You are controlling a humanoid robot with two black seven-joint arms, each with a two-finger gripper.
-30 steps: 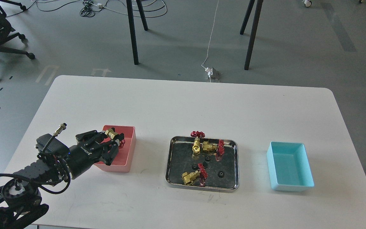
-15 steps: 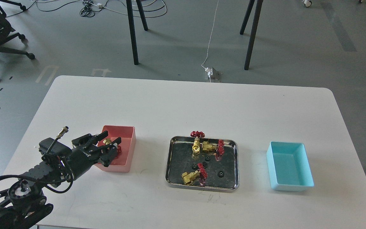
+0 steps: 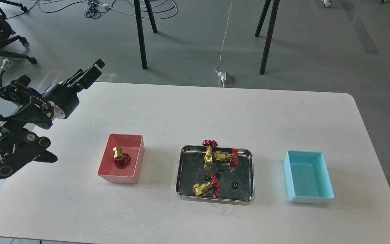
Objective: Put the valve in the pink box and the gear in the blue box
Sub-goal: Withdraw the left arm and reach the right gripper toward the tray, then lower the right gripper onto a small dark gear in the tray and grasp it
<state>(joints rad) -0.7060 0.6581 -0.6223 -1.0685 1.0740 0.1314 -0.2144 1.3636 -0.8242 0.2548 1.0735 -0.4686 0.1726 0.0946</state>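
1. The left gripper (image 3: 88, 75) is raised over the far-left edge of the white table (image 3: 188, 112), pointing up and away toward the floor beyond. It carries nothing; its fingers are seen at a slant and overlap, so I cannot tell whether they are parted or closed.
2. One valve (image 3: 120, 156) lies inside the pink box (image 3: 140, 152), on its floor, brass body toward the far wall and red handwheel toward the near wall. It sits well apart from the left gripper, nearer the robot and to the right of it, with bare table between them.
3. The pink box stands on the left half of the table, to the left of the steel tray (image 3: 215, 200).
4. In the tray lie three more valves: one at the far rim with its handwheel (image 3: 210, 142) poking above the edge, a second valve (image 3: 225, 157) just beside it to the right, and a third valve (image 3: 204, 187) near the front-left corner.
5. Small black gears rest among them on the tray floor; one gear (image 3: 235, 185) sits alone toward the front right, the others cluster near the middle.
6. The blue box (image 3: 327, 195) stands to the right of the tray, with nothing inside it.
7. The right gripper does not appear in the view.
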